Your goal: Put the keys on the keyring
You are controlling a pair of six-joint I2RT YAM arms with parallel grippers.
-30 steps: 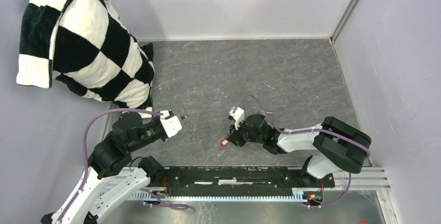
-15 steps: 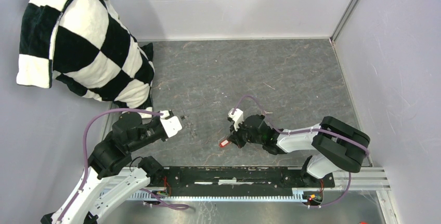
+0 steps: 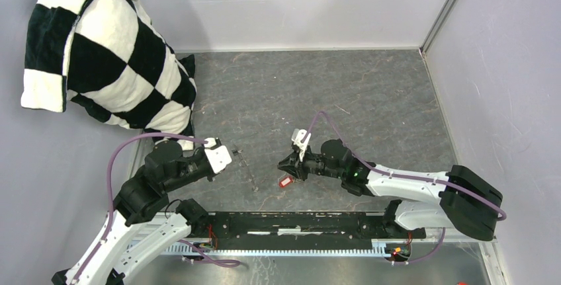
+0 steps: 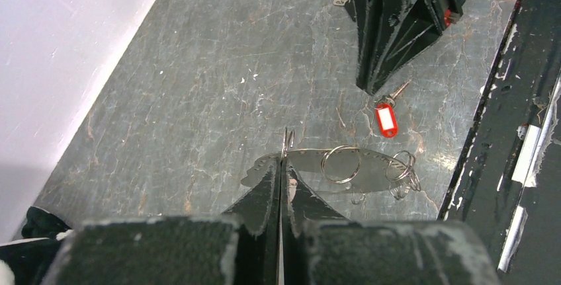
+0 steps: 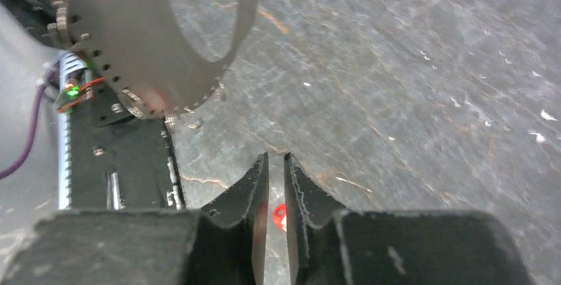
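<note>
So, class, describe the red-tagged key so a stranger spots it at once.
Find the grey table, then the right end effector near its front edge. Right by its tips is a small key, the only thing with a red tag.

Setting: robotics lab test cell. Evidence: left arm (image 3: 142,199) and right arm (image 3: 410,182) bolted to a black rail (image 3: 291,222) at the edge of a grey stone-pattern table (image 3: 370,100). Plain lilac partition walls (image 3: 298,7) and an aluminium frame post (image 3: 444,10) close it in.
</note>
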